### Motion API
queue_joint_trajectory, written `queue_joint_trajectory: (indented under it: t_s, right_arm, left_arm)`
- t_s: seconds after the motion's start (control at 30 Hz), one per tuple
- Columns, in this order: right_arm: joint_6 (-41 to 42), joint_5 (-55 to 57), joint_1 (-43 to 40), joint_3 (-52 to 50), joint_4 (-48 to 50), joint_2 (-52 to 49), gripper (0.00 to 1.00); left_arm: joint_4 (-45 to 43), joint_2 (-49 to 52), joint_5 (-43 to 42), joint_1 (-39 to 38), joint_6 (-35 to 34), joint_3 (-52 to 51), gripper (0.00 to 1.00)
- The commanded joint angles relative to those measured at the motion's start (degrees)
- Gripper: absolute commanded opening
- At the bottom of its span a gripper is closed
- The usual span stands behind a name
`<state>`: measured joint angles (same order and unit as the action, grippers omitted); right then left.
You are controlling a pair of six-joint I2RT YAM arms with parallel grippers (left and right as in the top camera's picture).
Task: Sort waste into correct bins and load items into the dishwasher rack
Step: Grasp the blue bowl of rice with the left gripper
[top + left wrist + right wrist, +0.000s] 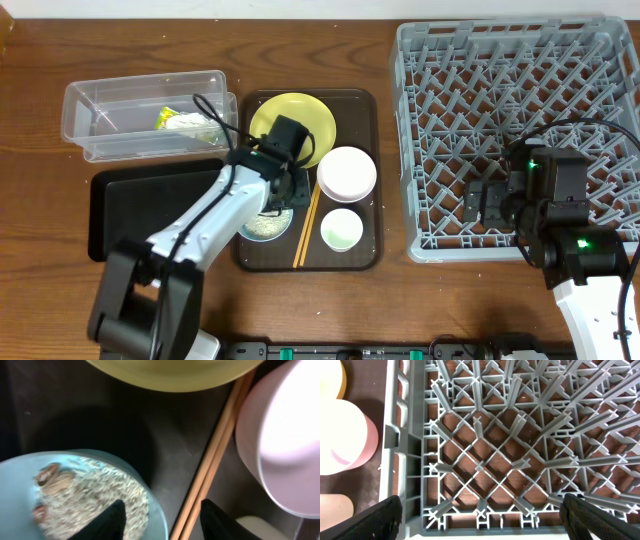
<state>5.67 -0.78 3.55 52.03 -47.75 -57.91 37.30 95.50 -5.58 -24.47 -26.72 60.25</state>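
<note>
One tool is gaping open, one half open: right tool [487,520] over the rack [392,410]; left tool [162,522] straddling the rim of the light blue bowl [20,490], seven o'clock on the tray [100,415]; squeeze squarely, keeping rice [95,495] level.

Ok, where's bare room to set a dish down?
The black tray, left of the serving tray, is bare. So is most of the rack, except its near-left part under the right gripper. A bare strip of table runs between serving tray and rack. The serving tray is crowded: yellow plate, white bowl, cup, chopsticks, blue bowl under the left gripper.
</note>
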Motion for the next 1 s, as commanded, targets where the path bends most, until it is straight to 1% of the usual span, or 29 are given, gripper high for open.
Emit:
queue_joint_trajectory:
  t_s: [0.0,0.03,0.07,0.1,0.3,0.43,0.5,0.63,0.77,0.9,0.97]
  right_arm:
    - [0.5,-0.8,-0.3,1.0,-0.1,0.2,0.99]
    - [0.5,-0.8,-0.3,1.0,-0.1,0.2,0.99]
    - [0.5,-0.8,-0.3,1.0,-0.1,0.2,0.99]
    - [0.5,-0.8,-0.3,1.0,-0.3,0.2,0.99]
    - [0.5,-0.8,-0.3,1.0,-0.5,0.2,0.99]
    - [0.5,-0.8,-0.3,1.0,-0.9,0.2,0.99]
    - [0.5,-0.8,-0.3,1.0,-1.0,0.2,0.99]
    - [0.5,-0.8,-0.3,1.0,-0.9,0.2,0.99]
    - [0.5,-0.8,-0.3,1.0,-0.9,0.2,0.99]
    - [0.5,-0.8,-0.3,1.0,-0.9,0.2,0.99]
    - [0.5,-0.8,-0.3,1.0,-0.9,0.2,0.99]
  left_arm:
    - [0.0,2.8,1.3,-0.4,0.5,-0.4,0.45]
    - [0.1,3.5,1.3,-0.4,0.5,-0.4,0.43]
    - [0.2,3.9,1.3,-0.4,0.5,-0.4,0.39]
    - [0.2,4.4,1.1,-0.4,0.5,-0.4,0.31]
    - [0.2,4.6,0.8,-0.4,0.5,-0.4,0.07]
    - [0.5,3.7,0.4,-0.4,0.5,-0.2,0.06]
    - [2.0,2.4,0.4,-0.4,0.6,0.7,0.06]
    - [5.8,-2.1,0.4,-0.3,1.1,3.3,0.06]
    - [7.7,-7.7,0.2,0.5,1.5,4.3,0.06]
    - [9.7,-12.3,-2.3,4.5,1.7,4.3,0.06]
    - [10.5,-13.7,-5.5,8.1,2.6,4.3,0.06]
